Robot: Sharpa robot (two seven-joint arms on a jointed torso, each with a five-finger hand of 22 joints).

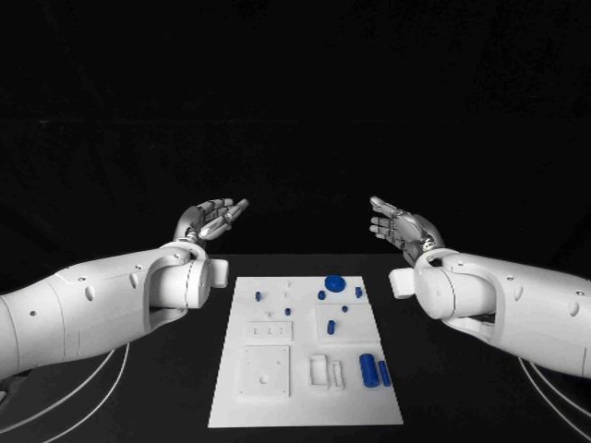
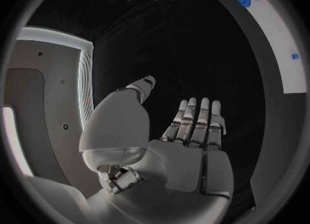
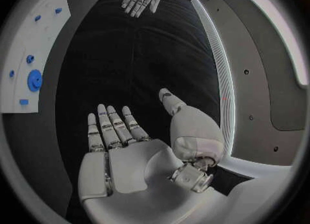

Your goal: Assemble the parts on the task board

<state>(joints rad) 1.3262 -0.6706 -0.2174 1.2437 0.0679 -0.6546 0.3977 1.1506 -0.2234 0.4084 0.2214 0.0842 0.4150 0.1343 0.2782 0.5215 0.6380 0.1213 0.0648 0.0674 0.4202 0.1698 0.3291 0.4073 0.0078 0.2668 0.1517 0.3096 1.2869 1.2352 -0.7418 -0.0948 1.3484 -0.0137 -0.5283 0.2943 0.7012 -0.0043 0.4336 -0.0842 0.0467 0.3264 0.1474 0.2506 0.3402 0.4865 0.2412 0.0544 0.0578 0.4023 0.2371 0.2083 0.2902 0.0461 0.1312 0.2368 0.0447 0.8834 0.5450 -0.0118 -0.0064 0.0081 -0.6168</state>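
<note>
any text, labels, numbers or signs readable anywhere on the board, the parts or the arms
None can be read.
White rectangular task board: raised outlines and holes, no lettering visible.
Small blue parts, such as the round blue disc: plain.
Silver left hand and silver right hand, on plain white arms: no markings visible.

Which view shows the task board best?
Head view: the whole task board lies flat below, blue parts spread on it. The left wrist view catches a strip of it at the rim; the right wrist view likewise.
</note>
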